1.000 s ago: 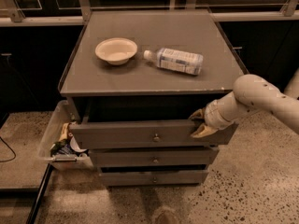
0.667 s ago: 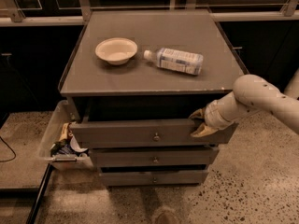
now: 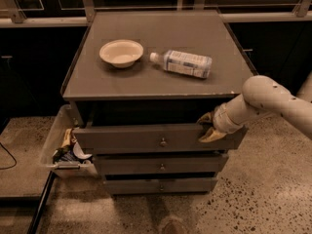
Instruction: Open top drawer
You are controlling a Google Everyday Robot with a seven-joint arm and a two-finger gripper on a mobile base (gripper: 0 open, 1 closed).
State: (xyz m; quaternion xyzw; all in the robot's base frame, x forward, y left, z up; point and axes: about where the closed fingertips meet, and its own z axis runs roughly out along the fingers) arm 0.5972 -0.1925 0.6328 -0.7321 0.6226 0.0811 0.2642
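While the gripper (image 3: 207, 127) is sitting at the right end of the top drawer (image 3: 126, 138), its two yellowish fingers (image 3: 212, 136) are straddling the upper edge of the grey front, one appearing to reach behind the panel and one lying across its face, so it is part open on that panel rather than on the small round knob (image 3: 163, 142) at the centre. The white arm (image 3: 273, 101) is reaching in from the right. The drawer front is standing nearer than the cabinet body, with a dark gap showing above it under the cabinet top (image 3: 204, 84), so the opening is looking begun but only partly done; more pulling toward the near side is likely needed. The two lower drawers (image 3: 161, 165) are sitting shut. On top, a bowl (image 3: 121, 52) and a water bottle (image 3: 183, 63) are lying near each other.
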